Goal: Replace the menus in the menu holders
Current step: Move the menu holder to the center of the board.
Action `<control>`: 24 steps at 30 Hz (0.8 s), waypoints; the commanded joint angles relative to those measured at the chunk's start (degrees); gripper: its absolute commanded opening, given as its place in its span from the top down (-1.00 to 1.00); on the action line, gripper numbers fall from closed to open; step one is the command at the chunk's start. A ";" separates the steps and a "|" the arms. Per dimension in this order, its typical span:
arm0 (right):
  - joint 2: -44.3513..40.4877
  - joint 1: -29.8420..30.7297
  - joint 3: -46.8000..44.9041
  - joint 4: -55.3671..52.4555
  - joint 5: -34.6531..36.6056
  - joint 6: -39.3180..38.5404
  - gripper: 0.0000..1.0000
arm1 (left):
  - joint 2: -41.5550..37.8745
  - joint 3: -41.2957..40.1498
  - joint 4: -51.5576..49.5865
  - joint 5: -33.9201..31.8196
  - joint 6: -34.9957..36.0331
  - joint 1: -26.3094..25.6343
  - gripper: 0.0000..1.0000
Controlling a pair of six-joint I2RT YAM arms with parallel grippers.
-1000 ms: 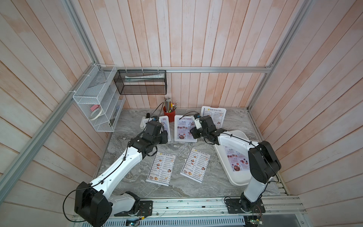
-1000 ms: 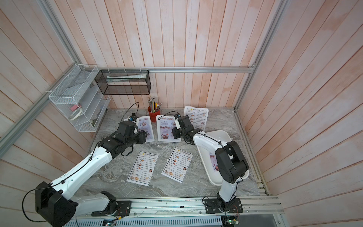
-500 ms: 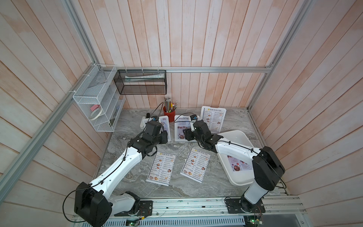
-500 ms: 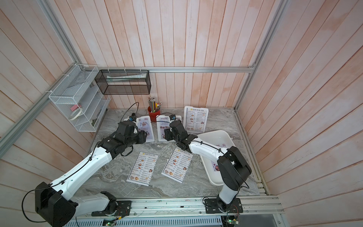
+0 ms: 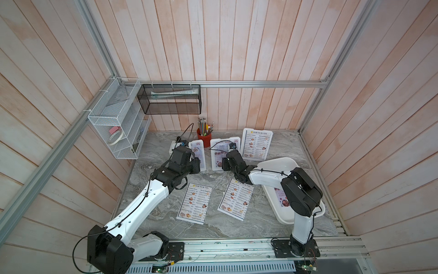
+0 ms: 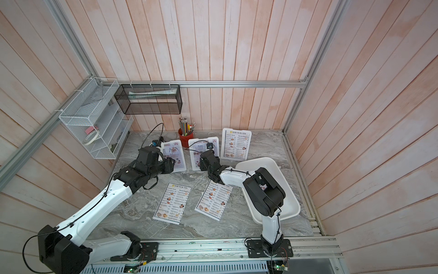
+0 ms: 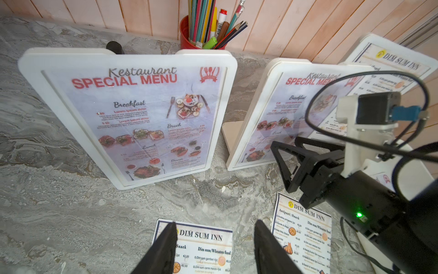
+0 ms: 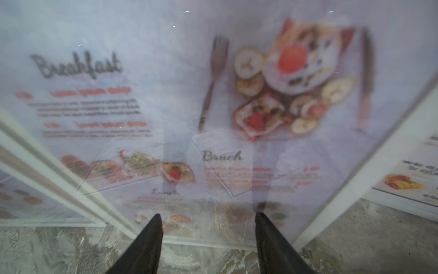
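Three white menu holders stand at the back. The left holder and the middle holder each show a lilac SPECIAL MENU, while the right holder shows a DIM SUM INN menu. Two more DIM SUM INN menus lie flat. My left gripper hangs open and empty before the left holder, above a flat menu. Close to the middle holder's front face, my right gripper is open with nothing between its fingers.
A large shallow white tray at the right holds a lilac sheet, partly under the right arm. A red pencil cup stands behind the holders. Wire baskets hang on the left and back walls.
My right arm sank a little and turned in front of the middle holder, and its jaws opened wider. The left arm stayed put.
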 commanded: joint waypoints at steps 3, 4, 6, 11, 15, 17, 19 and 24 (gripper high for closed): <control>2.76 -0.66 3.66 3.50 0.90 0.73 -0.26 | -0.58 -1.09 0.20 -0.15 0.91 0.80 -0.09; 3.18 -0.73 3.93 3.70 0.59 0.69 -0.26 | -0.64 -1.15 0.25 -0.09 0.90 0.90 -0.09; 4.03 -0.91 4.76 4.13 -1.01 1.27 -0.27 | -0.46 -1.24 0.46 0.01 0.93 1.03 -0.09; 5.75 -1.01 5.89 5.87 -5.66 3.50 -0.27 | 0.13 -1.27 0.77 0.24 0.86 0.97 -0.09; 6.24 -1.05 6.22 7.07 -8.05 5.75 -0.28 | 0.15 -1.14 0.78 0.24 0.88 0.99 -0.09; 6.23 -0.78 6.30 7.58 -8.92 6.87 -0.28 | 0.17 -1.27 0.79 0.20 0.81 1.01 -0.09; 6.40 -0.42 6.52 7.89 -9.46 7.61 -0.28 | 0.22 -1.28 0.82 0.20 0.83 1.03 -0.09; 8.38 -0.31 8.98 7.90 -11.10 9.27 -0.28 | 0.09 -1.20 0.92 0.37 0.78 0.97 -0.09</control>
